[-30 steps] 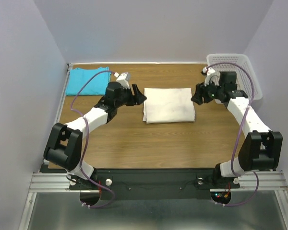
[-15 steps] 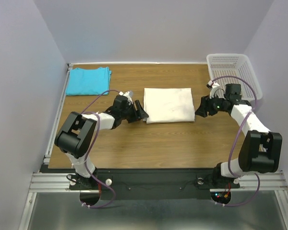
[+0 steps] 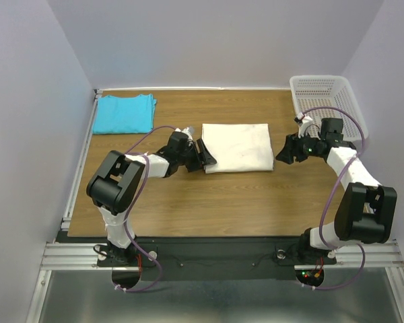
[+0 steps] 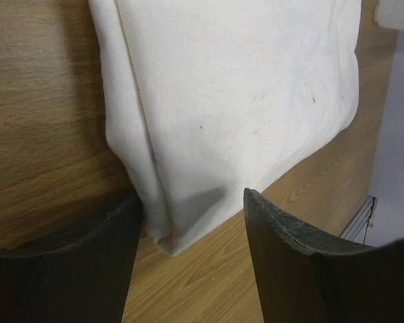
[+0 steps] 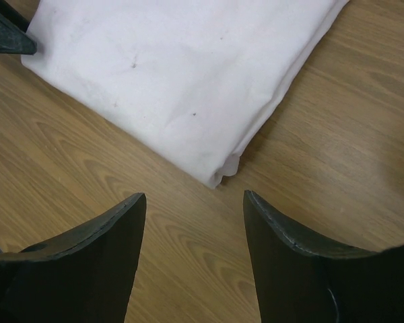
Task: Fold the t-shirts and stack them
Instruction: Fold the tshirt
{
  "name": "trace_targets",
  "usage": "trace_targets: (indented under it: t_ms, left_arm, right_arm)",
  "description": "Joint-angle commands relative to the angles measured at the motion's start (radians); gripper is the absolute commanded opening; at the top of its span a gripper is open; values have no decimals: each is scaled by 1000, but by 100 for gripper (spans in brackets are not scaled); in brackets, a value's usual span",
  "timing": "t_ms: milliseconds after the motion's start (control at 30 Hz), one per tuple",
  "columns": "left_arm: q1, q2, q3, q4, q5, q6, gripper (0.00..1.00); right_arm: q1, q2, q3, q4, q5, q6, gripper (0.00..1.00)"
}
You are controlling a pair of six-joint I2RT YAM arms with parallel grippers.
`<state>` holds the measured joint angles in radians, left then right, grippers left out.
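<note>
At the near-left corner of the cream t-shirt (image 3: pixel 237 147), the left gripper (image 3: pixel 207 156) is straddling the edge, jaws apart, gripping nothing; the right gripper (image 3: pixel 282 153) is gaping beside its near-right corner. The turquoise t-shirt (image 3: pixel 124 113) is lying far-left of it

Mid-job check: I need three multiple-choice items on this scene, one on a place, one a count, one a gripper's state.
1. Where on the table does the turquoise t-shirt lie? A far-left corner; B centre; C near-right corner.
2. How many t-shirts are in view? A one; B two; C three.
3. The left gripper at the cream t-shirt's near-left corner is: A shut on cloth; B shut over wood; C open, corner between its fingers.
Answers: 1 A, the top view shows it far left. 2 B, only turquoise and cream. 3 C, the wrist view shows spread fingers flanking the corner.
</note>
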<state>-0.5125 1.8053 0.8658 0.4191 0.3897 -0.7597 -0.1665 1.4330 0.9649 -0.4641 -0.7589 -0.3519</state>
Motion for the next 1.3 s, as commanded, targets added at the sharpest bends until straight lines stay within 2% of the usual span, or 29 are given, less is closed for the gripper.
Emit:
trace_targets:
  t_ms: [0,300,567,1033,1167,1267]
  left_arm:
    - [-8,12,41,-23,-12,-6,72]
    - [-17,71,111,-71,12,6,72]
    - [-26,101,118,-100,-25,10,72]
    - [-40,135,147,-95,-12,28,61]
    - [-40,146,154,-85,6,28,55]
    - [-40,143,162,-89,14,40,56]
  right_arm:
    - [-11,-32,-14,22,-33,-10,65]
    - [-19,-34,-15,24,-40,-9,65]
    - [-24,-37,-14,24,-46,-7,65]
    - [-36,-42,-14,27,-53,-4,66]
    - [-36,-42,-15,25,-53,-4,66]
    - [-39,-42,-15,25,-53,-4,66]
